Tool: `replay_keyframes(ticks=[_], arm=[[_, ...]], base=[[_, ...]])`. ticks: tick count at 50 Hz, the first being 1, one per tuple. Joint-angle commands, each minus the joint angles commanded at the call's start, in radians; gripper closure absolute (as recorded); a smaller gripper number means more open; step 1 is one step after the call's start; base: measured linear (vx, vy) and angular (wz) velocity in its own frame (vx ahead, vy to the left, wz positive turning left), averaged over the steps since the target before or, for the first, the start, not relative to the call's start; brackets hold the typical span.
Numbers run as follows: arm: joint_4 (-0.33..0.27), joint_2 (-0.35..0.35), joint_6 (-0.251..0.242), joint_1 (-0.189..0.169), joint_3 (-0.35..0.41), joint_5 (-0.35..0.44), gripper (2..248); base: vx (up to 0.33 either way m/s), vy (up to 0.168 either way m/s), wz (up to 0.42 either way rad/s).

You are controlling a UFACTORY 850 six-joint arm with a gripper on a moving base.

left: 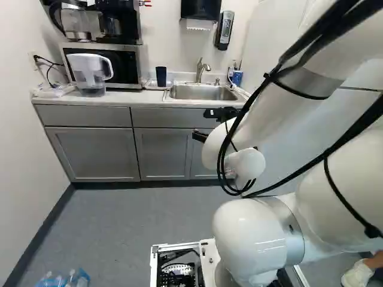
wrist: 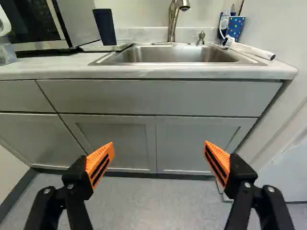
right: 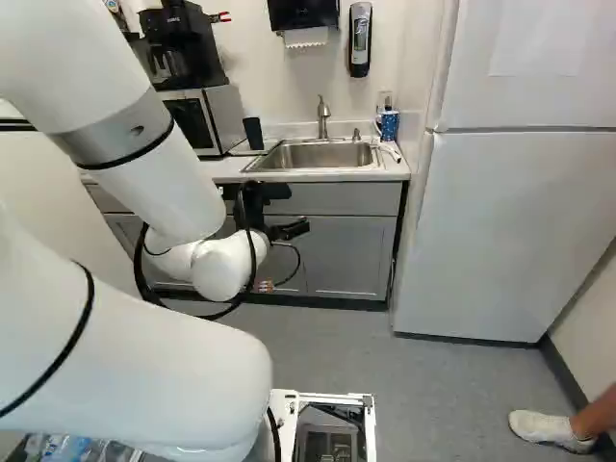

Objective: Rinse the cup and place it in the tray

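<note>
My gripper (right: 295, 209) hangs in front of the cabinets, below the counter's front edge. In the wrist view the gripper (wrist: 159, 149) is wide open, nothing between its orange pads. A dark blue cup (wrist: 104, 26) stands beside the sink, on the microwave side, on or against a low white tray (wrist: 125, 43); the exact contact is unclear. The steel sink (wrist: 172, 55), with its faucet (wrist: 173, 21), lies ahead of and above the gripper. At the sink's other side is a blue dotted cup (wrist: 235, 28). I cannot see inside either cup.
A microwave (left: 119, 64) with coffee makers on top and a clear pitcher (left: 91, 75) stand on the counter. A white-handled brush (wrist: 252, 50) lies by the sink's corner. A tall white refrigerator (right: 510, 231) stands to the right. Bottles (left: 64, 279) are low at the left.
</note>
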Motion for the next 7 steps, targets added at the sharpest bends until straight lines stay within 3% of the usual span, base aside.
replay_keyframes(ticks=[7], arm=[[0.000,0.000,0.000,0.000,0.000,0.000,3]], base=[[0.000,0.000,0.000]])
